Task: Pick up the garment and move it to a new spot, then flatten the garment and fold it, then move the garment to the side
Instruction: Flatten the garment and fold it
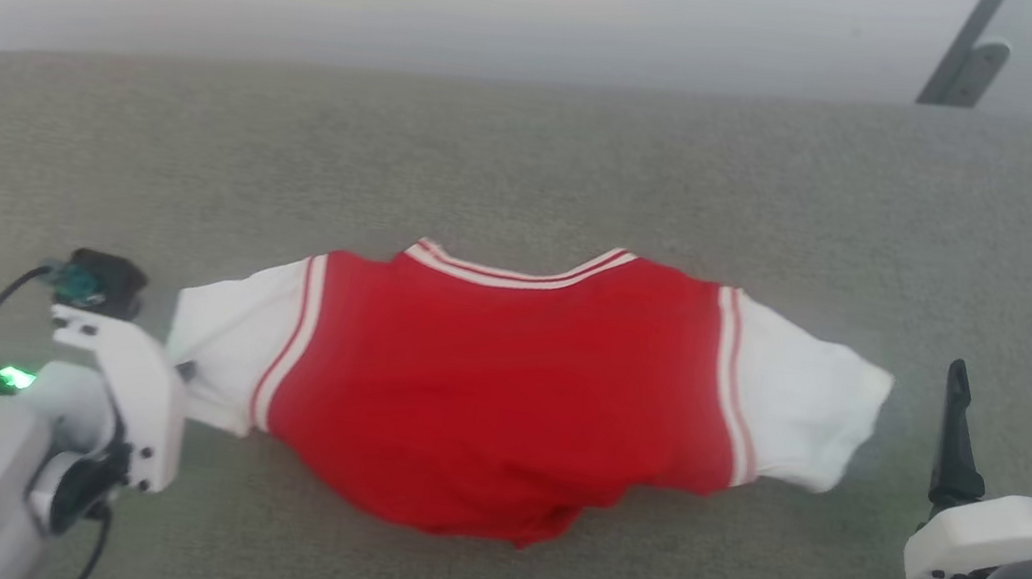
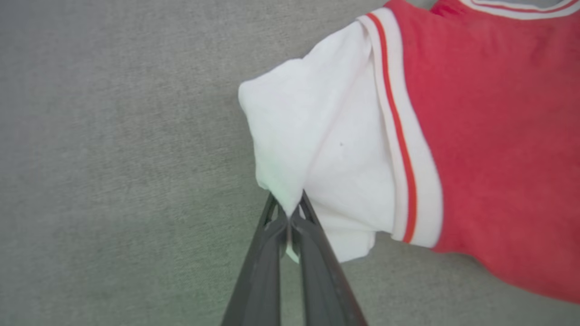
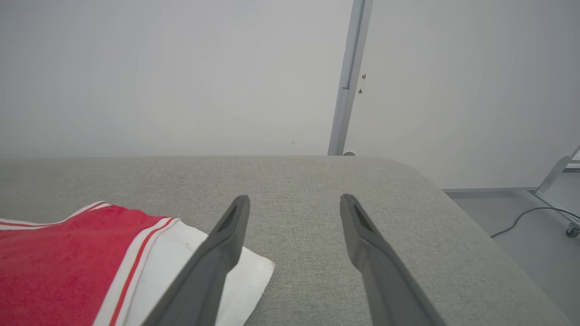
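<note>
The left gripper is clamped tight on the cuff of a white sleeve, cloth bunched between the fingertips. That sleeve belongs to the garment, which lies spread in the middle of the grey cushion, collar toward the far edge and red body rumpled along the near hem. Over by the cushion's right edge, the right gripper hangs with its jaws wide apart and nothing between them, just beside the other sleeve. Behind the far edge stands a pale wall.
</note>
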`<state>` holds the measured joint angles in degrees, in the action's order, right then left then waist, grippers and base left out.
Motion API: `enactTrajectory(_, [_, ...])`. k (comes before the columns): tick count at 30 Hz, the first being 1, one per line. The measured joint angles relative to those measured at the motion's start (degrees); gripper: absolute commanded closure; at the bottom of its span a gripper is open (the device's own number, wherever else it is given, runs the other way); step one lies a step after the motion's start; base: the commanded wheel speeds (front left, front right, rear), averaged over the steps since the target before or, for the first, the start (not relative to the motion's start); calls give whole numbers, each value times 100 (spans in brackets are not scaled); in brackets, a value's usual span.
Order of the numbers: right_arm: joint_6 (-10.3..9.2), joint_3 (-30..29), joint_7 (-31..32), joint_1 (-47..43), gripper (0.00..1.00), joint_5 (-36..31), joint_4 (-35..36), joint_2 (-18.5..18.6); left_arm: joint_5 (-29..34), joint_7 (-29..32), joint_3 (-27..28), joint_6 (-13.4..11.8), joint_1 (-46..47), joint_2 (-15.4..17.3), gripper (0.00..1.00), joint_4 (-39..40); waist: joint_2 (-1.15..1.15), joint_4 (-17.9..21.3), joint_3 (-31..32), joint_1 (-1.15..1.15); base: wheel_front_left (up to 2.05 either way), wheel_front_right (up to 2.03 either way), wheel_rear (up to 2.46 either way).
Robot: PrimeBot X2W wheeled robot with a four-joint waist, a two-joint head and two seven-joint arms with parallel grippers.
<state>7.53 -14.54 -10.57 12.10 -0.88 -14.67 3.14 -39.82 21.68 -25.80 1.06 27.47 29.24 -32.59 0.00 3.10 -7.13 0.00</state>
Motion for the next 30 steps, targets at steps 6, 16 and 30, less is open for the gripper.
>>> enactTrajectory(6, [0, 5, 52, -27, 0, -14, 8, -1, -156, 185, 166, -247, -427, 326, 100, 366, 0, -128, 117, 0, 0, 0, 0])
enactTrajectory(16, [0, 121, 103, -69, 0, 29, -3, 1, -498, 336, 261, -344, -938, 310, 51, 594, 0, -130, 149, 0, 0, 0, 0])
enactTrajectory(30, [0, 183, 177, -190, 0, 79, 41, 70, -547, 859, 180, -359, -879, 560, 0, 990, 0, -93, 190, 0, 0, 0, 0])
